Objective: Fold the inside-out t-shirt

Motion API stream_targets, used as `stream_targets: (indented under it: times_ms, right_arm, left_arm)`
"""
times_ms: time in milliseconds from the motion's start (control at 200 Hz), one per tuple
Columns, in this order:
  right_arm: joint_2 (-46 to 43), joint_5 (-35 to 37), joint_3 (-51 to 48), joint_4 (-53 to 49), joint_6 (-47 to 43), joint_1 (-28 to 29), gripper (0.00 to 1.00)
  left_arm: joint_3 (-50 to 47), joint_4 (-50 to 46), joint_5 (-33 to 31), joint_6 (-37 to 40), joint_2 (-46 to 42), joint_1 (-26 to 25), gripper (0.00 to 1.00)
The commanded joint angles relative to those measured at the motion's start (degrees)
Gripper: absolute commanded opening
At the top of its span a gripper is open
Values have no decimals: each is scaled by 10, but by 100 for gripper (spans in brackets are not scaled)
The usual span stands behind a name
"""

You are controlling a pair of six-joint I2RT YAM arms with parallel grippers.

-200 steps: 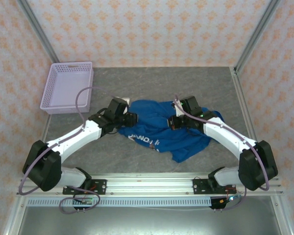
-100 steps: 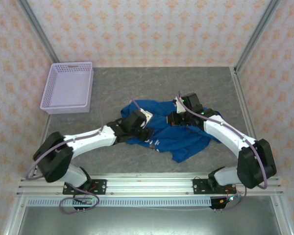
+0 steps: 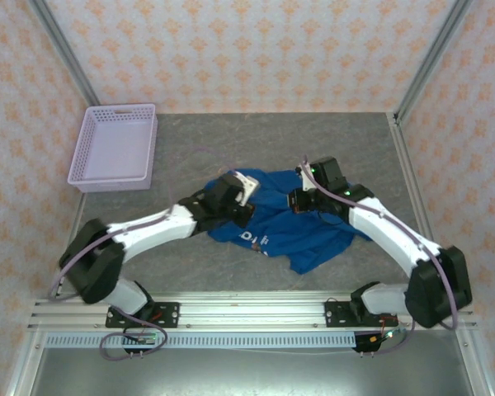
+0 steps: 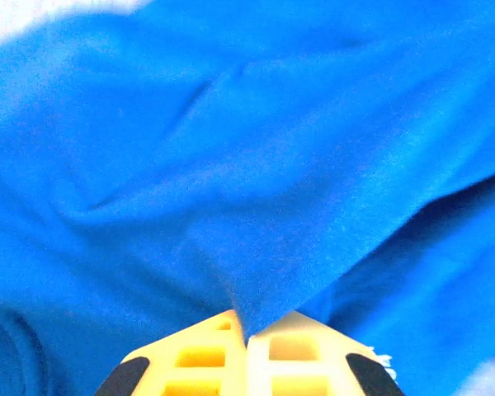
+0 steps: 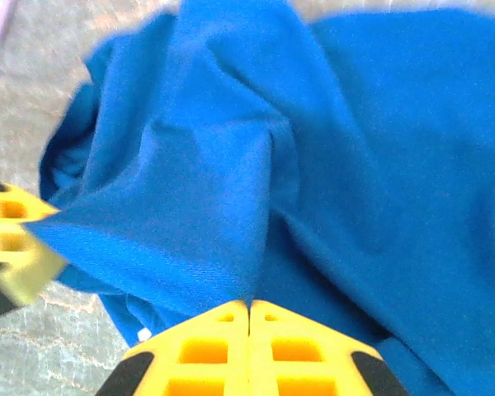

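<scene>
A: What takes up the most room?

B: The grey table [image 3: 313, 140]. The t-shirt [image 3: 301, 235] lies crumpled on it in the top view, just off centre toward four o'clock, with one flap trailing toward five o'clock.

A: And the basket [image 3: 114, 148]?

B: It sits in the ten o'clock corner, well apart from the shirt.

A: Where is the left gripper [image 3: 246, 212]?

B: At the shirt's nine o'clock edge, its arm reaching in from seven o'clock. In the left wrist view the left gripper [image 4: 246, 326] has its yellow fingers pressed together, and a fold of the t-shirt [image 4: 247, 165] rises out from between them toward twelve o'clock. So it is pinching the cloth.

A: And the right gripper [image 3: 295, 202]?

B: It is over the shirt's middle, a little toward twelve o'clock, its arm coming from five o'clock. In the right wrist view the right gripper [image 5: 249, 307] also has its fingers closed tight, and a ridge of the t-shirt [image 5: 379, 165] runs up from the tips. It too nips the cloth.

A: Anything smaller?

B: White lettering [image 3: 252, 238] shows on the shirt's seven o'clock side, too small to read.
</scene>
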Motion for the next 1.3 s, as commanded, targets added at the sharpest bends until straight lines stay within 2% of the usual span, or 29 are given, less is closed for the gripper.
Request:
stream_targets:
  times_ms: [0,145,225,435,651,761,901,946,971,1016,1066,1121,1151,1216,1296]
  right_arm:
    - [-82,43,-33,71,1,-4,0]
    - [-92,76,-45,94,10,-1,0]
    - [-102,93,-49,101,-9,3,4]
    - [-147,155,-60,85,-93,58,32]
    - [-205,171,-140,153,-132,154,59]
    - [-185,250,-158,176,-157,206,65]
    - [-113,303,-149,248,-148,210,67]
    - [-84,304,-138,270,-148,209,67]
    - [-68,305,-128,274,-141,209,63]
    - [-48,296,-110,268,-124,201,44]
    - [-44,249,-98,249,-103,182,22]
    - [-57,145,-100,239,-76,150,4]
    - [-69,75,-106,239,-59,132,0]
    - [-89,-63,-119,252,-23,101,0]
    - [-102,-151,-128,274,18,88,0]
  left_arm:
    - [-53,113,153,-83,-101,42,0]
    - [-62,122,214,-90,-139,55,0]
    - [-53,116,241,-83,-142,56,0]
    - [-25,76,230,-81,-145,56,0]
    - [-8,44,212,-81,-144,56,0]
    - [-3,37,211,-81,-145,56,0]
    - [-5,34,214,-76,-149,56,0]
    - [-7,30,209,-71,-150,56,0]
    - [-8,25,203,-67,-153,56,0]
    - [-9,19,187,-63,-156,57,0]
    - [-10,10,158,-63,-161,59,0]
    - [-5,-6,96,-70,-166,62,0]
    - [-1,-21,47,-76,-167,62,0]
    - [12,-46,-52,-90,-160,62,0]
    - [39,-78,-133,-91,-134,62,10]
